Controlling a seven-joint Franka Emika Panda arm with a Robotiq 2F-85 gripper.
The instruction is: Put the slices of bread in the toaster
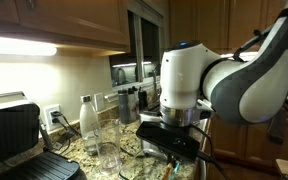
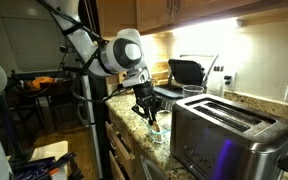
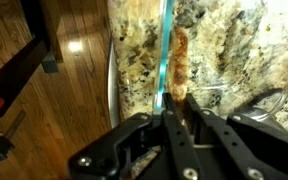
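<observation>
My gripper (image 3: 176,112) is shut on a slice of bread (image 3: 180,60), seen edge-on as a thin brown strip running away from the fingertips over the granite counter (image 3: 224,50). In both exterior views the gripper (image 2: 149,112) (image 1: 174,140) hangs low over the counter near its front edge. The brushed steel toaster (image 2: 224,130), with long slots on top, stands in the foreground of an exterior view, well apart from the gripper. Any other slice is hidden.
A teal glass edge (image 3: 167,50) runs beside the bread. A clear bottle (image 1: 87,122) and a glass (image 1: 109,148) stand by the arm. A black contact grill (image 1: 14,135) (image 2: 189,72) sits on the counter. Wooden floor (image 3: 44,60) lies beyond the counter edge.
</observation>
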